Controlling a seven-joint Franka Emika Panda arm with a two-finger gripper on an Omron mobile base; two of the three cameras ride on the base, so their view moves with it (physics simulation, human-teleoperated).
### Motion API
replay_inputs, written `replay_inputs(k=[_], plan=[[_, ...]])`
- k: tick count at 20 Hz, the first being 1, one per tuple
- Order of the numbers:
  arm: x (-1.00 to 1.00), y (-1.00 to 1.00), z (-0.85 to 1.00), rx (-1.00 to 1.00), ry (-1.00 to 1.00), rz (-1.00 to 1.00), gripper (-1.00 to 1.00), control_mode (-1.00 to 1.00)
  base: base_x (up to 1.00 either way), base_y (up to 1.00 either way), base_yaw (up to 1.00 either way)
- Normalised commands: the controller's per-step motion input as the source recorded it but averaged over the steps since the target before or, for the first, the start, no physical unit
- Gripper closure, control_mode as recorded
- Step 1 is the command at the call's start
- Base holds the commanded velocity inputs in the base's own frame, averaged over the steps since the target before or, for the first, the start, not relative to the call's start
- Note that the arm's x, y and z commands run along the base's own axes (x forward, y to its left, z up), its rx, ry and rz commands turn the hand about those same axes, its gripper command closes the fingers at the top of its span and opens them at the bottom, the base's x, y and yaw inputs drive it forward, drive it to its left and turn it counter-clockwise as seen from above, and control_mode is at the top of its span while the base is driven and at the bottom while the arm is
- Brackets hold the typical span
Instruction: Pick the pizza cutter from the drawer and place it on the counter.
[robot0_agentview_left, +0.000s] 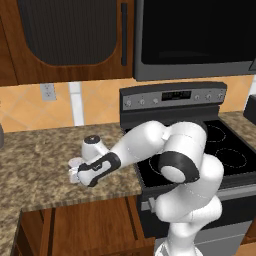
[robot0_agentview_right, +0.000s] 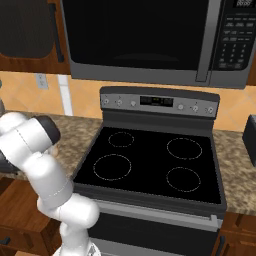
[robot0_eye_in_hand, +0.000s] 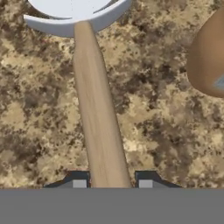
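Left base view: the white arm bends left from the stove (robot0_agentview_left: 200, 145) and reaches low over the counter (robot0_agentview_left: 45, 165); the gripper (robot0_agentview_left: 75, 172) sits at the wrist's end above the granite, its finger spacing hidden from this side.

Right base view: the arm's shoulder and elbow rise at lower left, beside the black stove top; the microwave (robot0_agentview_right: 150, 40) hangs above it, and a strip of counter (robot0_agentview_right: 75, 130) lies left of the stove.

Hand view: the pizza cutter (robot0_eye_in_hand: 94, 100) lies over the granite, tan handle running between the two finger tips (robot0_eye_in_hand: 79, 181), pale wheel at top. The fingers flank the handle closely, seemingly clamped on it. A brown rounded object (robot0_eye_in_hand: 208, 57) sits at right.
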Motion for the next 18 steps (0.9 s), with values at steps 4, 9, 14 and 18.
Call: replay_inputs(k=[4, 9, 14, 18], plan=[[0.17, 0.1, -0.32, 0.0, -0.05, 0.0, 1.0, -1.0, 0.0, 0.0, 0.0], [0.02, 0.02, -0.06, 0.0, -0.02, 0.0, 1.0, -1.0, 0.0, 0.0, 0.0], [0.0, 0.0, 0.0, 0.0, 0.0, 0.0, 1.0, -1.0, 0.0, 0.0, 0.0], [0.0, 0.0, 0.0, 0.0, 0.0, 0.0, -1.0, -1.0, 0.0, 0.0, 0.0]])
